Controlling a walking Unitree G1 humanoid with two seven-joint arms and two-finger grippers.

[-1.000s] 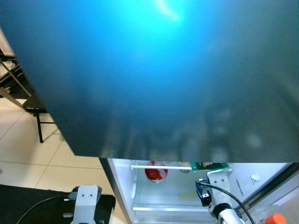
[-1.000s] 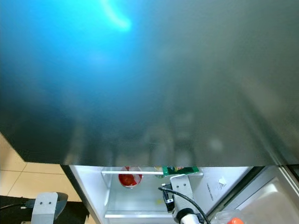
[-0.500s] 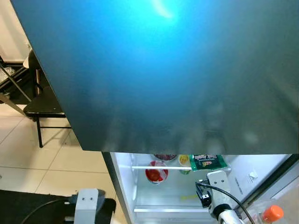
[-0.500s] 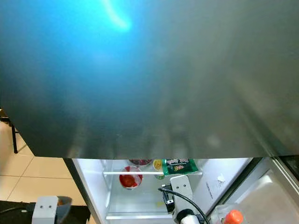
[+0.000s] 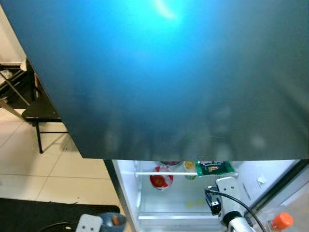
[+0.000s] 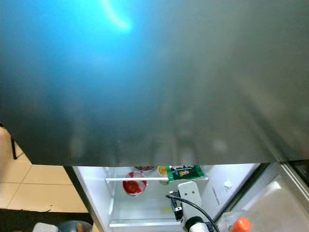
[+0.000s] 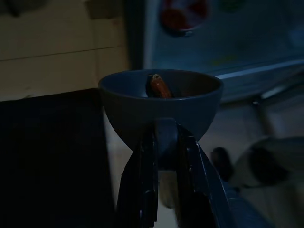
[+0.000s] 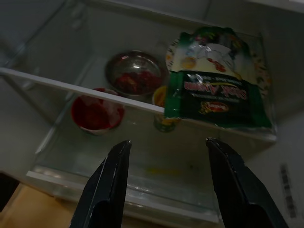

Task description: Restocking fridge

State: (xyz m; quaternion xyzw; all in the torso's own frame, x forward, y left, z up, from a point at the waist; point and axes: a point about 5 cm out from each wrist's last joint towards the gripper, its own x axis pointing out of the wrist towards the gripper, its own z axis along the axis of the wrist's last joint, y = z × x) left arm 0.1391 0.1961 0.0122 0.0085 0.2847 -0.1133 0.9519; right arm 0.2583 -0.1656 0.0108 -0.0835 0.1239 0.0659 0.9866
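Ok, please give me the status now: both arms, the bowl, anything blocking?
Left pincer shut on grey bowl, low beside the open fridge. Right pincer open, facing the shelf. Dark fridge door overhead.

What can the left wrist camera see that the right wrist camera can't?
The left wrist view has the left claw shut on the rim of a grey bowl with something orange-red inside. The right wrist view has the open right claw, a green packet, a steel bowl and a yellow cup. Both share the open fridge and the red-and-white cup.
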